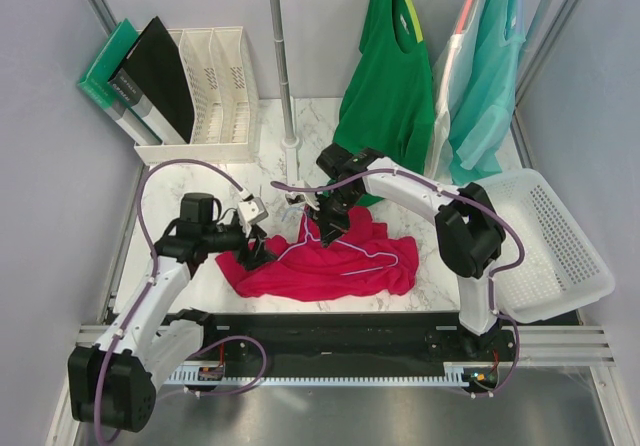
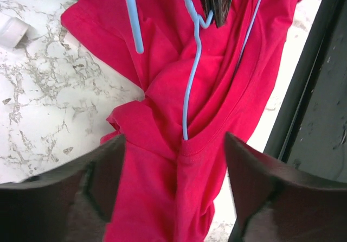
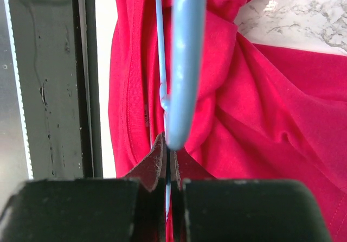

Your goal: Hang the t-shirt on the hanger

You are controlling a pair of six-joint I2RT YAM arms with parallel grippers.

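Observation:
The crimson t-shirt [image 1: 330, 264] lies crumpled on the marble table. The light-blue wire hanger [image 1: 352, 256] rests on top of it. My right gripper [image 1: 328, 228] is shut on the hanger wire just below the hook, as the right wrist view [image 3: 169, 156] shows; the hook [image 3: 184, 63] stands close before that camera, over the shirt [image 3: 271, 101]. My left gripper [image 1: 256, 250] is open at the shirt's left end. In the left wrist view its fingers [image 2: 81, 188] straddle the collar [image 2: 217, 136], without gripping it. One hanger arm [image 2: 191, 79] goes under the collar.
A dark green t-shirt [image 1: 385, 76] and a teal t-shirt [image 1: 495, 76] hang on the rack behind, by its pole [image 1: 285, 66]. A white basket [image 1: 550, 246] stands at the right. A file rack [image 1: 205, 91] with folders is at the back left. A black rail [image 1: 340, 331] runs along the near edge.

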